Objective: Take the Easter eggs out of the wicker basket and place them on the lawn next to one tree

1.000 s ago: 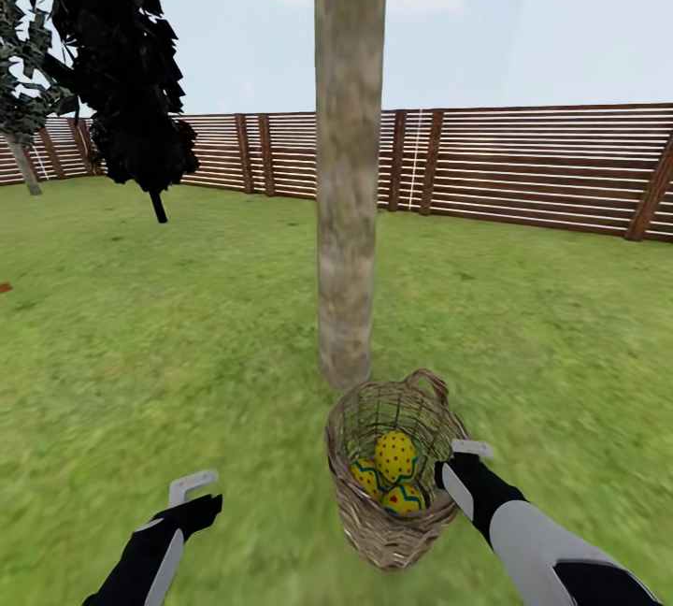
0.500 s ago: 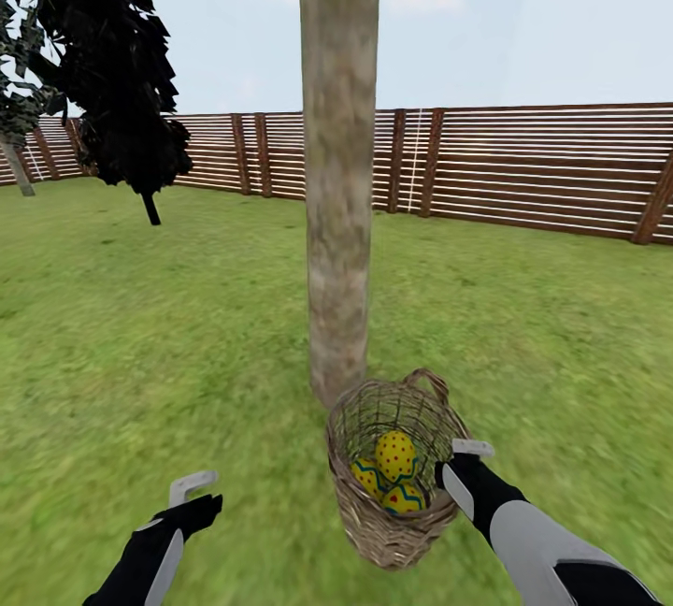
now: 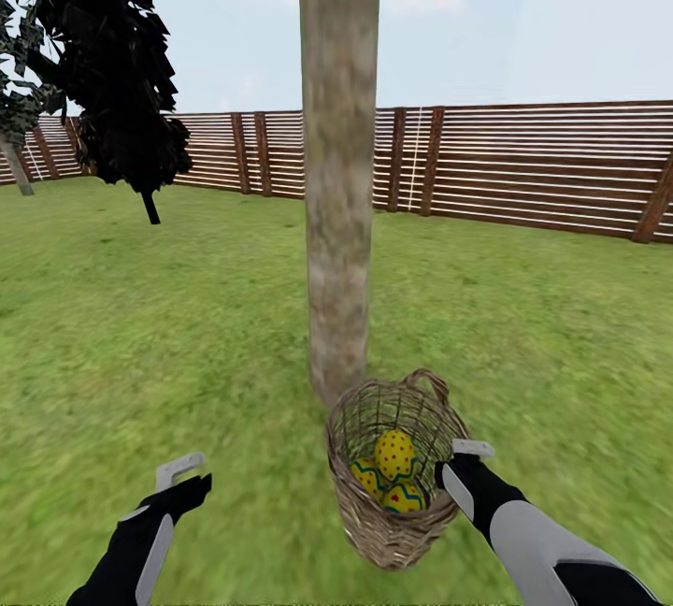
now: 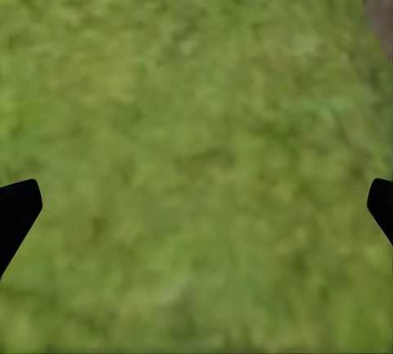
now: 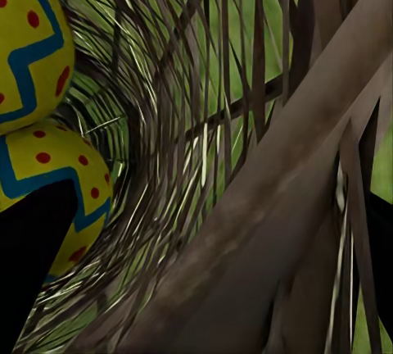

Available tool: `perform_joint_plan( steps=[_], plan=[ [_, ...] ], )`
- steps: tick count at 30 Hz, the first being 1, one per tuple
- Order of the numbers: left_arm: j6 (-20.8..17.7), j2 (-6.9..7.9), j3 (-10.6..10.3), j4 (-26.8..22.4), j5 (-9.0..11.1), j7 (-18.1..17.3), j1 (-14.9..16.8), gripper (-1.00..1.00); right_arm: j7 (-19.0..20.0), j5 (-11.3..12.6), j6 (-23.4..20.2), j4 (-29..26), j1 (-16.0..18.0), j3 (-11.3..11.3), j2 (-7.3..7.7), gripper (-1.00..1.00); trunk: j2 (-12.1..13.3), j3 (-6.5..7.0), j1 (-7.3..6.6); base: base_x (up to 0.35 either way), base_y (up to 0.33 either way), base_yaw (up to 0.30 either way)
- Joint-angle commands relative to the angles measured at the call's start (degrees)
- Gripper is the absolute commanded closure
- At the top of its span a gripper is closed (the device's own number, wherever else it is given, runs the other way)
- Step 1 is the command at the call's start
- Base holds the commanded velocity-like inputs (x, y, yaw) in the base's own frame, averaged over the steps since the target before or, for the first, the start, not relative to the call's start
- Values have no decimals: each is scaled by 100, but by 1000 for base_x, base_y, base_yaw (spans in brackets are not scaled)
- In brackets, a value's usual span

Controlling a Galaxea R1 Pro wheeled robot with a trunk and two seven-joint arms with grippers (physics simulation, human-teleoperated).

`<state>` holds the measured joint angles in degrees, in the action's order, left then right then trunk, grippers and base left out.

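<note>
Basket carried to the tree, eggs not yet out

The right gripper point(image 3: 455, 461) is clamped on the rim of the wicker basket point(image 3: 393, 522), held tilted just beside the one tree point(image 3: 336, 213). All three Easter eggs point(image 3: 395, 475) sit inside. Left gripper point(image 3: 178, 475) hangs with fingers apart over the lawn point(image 3: 187, 353). Next, I judge: set down, lift eggs out.

The lawn point(image 3: 140, 325) before me carries the tree point(image 3: 338, 213) at twelve o'clock; the conifer point(image 3: 150, 206) stands at ten.
</note>
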<state>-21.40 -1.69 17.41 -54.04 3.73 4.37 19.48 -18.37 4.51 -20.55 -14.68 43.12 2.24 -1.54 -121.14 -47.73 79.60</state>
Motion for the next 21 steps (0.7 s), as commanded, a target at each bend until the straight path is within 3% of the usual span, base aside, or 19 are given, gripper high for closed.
perform_joint_plan(
  steps=[1,21],
  plan=[
    [-30,-3,8,-10,40,20,3,-100,-27,48,-10,-15,3,22,-4,100,-44,-24,22,0,0,0],
    [-57,2,8,-45,40,28,3,-100,-20,50,-7,-18,3,22,-4,100,-846,-383,461,0,0,0]
  ],
)
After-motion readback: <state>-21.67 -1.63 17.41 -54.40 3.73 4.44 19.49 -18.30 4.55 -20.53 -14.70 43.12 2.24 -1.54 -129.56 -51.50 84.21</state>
